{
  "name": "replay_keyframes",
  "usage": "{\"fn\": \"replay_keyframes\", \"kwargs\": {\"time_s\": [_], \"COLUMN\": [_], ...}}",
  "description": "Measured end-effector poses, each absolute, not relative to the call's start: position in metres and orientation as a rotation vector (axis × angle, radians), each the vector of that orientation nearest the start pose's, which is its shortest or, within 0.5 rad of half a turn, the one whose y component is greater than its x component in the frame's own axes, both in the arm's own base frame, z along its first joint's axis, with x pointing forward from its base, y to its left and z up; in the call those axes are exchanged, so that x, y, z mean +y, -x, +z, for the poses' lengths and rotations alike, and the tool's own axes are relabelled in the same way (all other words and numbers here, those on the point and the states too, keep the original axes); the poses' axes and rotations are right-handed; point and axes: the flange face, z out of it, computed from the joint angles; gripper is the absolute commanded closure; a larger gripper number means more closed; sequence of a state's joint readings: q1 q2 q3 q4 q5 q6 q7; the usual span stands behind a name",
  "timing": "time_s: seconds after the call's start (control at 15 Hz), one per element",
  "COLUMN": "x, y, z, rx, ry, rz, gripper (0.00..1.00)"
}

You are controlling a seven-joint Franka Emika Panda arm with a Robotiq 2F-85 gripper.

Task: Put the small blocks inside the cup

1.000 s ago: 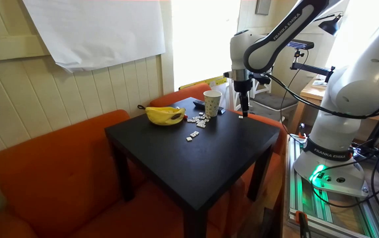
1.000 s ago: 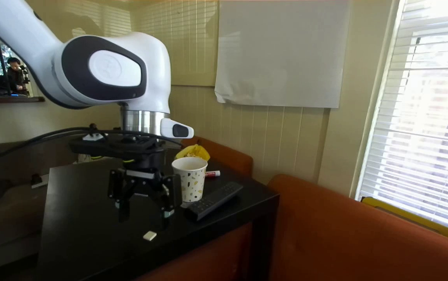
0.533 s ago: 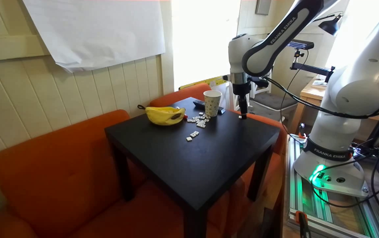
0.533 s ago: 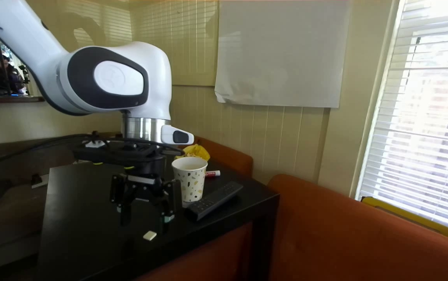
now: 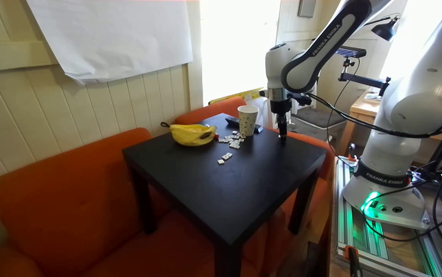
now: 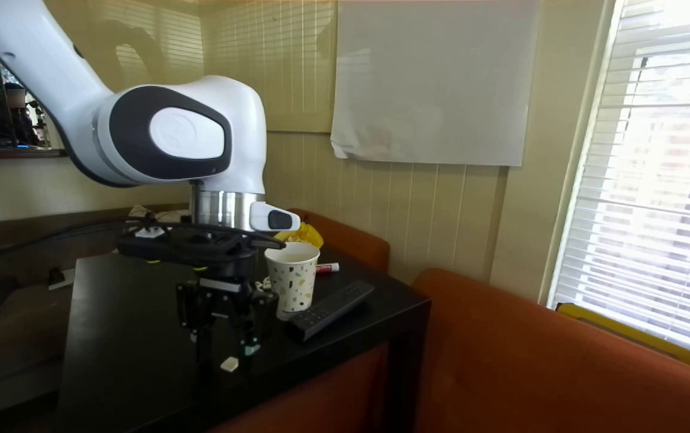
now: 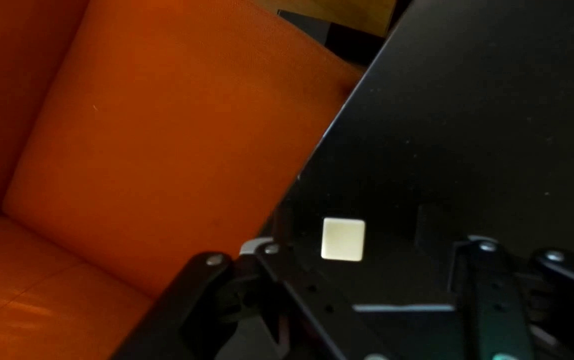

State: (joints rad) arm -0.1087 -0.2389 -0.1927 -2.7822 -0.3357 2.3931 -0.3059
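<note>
Since the black two-fingered gripper point(image 6: 225, 356) stood with its fingers apart, one to each side of a lone cream-white square block point(image 7: 343, 239) in the wrist view, we took the step in hand to be the pick-up. To do it well, we judged, we had to ease across until the block, which appeared nearer one finger, sat midway, then bring the tips low enough to catch its thin sides and squeeze lightly, for the edge of the black flat-topped table point(image 5: 240, 184) ran near. Whether the tips touched the table we could not tell. The wrist view gave us that edge but nothing of the cluster of small white square blocks point(image 5: 235, 146) that, in an exterior view, lay beside the upright, flecked white paper cup point(image 5: 247, 121). In an exterior view the long black remote control point(image 6: 330, 310) lay whole, while cup and gripper hid most of the cluster.
</note>
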Motion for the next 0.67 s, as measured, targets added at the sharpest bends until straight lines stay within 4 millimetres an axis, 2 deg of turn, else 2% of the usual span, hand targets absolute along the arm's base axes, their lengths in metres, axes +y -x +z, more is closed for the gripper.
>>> {"fn": "replay_keyframes", "kwargs": {"time_s": [0.33,0.4,0.47,0.67], "x": [-0.1009,-0.1013,-0.103,-0.1065], "y": [-0.3476,-0.3481,-0.3493,-0.3493], "z": [0.2699,0.2706,0.2724,0.2728], "rx": [-0.469,-0.468,-0.462,-0.447], "ry": [3.212,3.213,3.216,3.218], "rz": [0.301,0.299,0.292,0.292], "gripper": [0.95,0.96,0.9,0.95]}}
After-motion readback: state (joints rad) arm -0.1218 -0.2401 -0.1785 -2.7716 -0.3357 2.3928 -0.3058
